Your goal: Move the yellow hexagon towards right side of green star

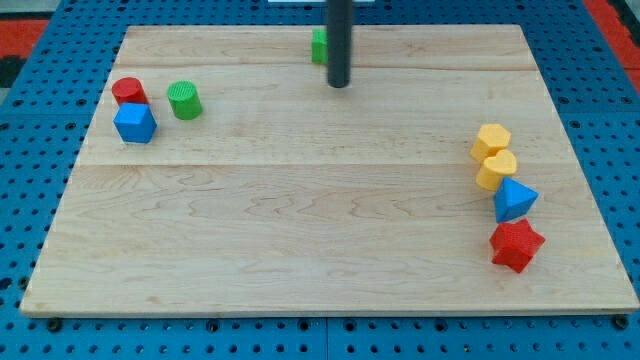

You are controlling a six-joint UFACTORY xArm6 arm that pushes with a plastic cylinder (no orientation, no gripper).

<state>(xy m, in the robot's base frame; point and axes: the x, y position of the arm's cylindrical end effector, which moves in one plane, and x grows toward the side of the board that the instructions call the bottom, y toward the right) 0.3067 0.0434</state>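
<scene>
Only the rod is seen of the arm; the links and wrist above it are cut off by the top edge of the frame. The rod is dark, straight and held upright, entering at the upper middle of the frame, slightly right of centre. My tip (339,85) is located in the upper centre of the frame, down at the surface, near the surface's far edge. A green block (318,46), shape not resolvable, is partly hidden behind the rod's left side, just above and left of the tip; contact cannot be determined. The tip is well apart from all other blocks.
</scene>
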